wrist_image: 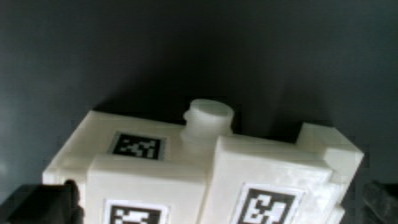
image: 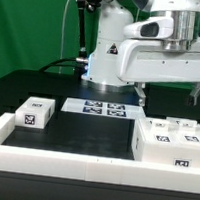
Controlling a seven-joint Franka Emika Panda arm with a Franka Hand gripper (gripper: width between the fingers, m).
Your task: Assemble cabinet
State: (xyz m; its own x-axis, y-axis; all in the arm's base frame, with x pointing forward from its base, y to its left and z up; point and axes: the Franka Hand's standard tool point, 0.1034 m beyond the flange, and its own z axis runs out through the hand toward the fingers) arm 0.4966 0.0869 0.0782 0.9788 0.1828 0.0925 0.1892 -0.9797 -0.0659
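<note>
Exterior view: pincer [image: 167, 94] is hanging above the large white plastic tagged cabinet box [image: 168, 144], jaws apparently spread, clasping nothing; box is resting on dark worktop [image: 85, 127].

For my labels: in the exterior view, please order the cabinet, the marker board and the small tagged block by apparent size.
1. cabinet, largest.
2. marker board and small tagged block: about alike, one long and flat, one compact and nearer the camera, so unranked.
</note>
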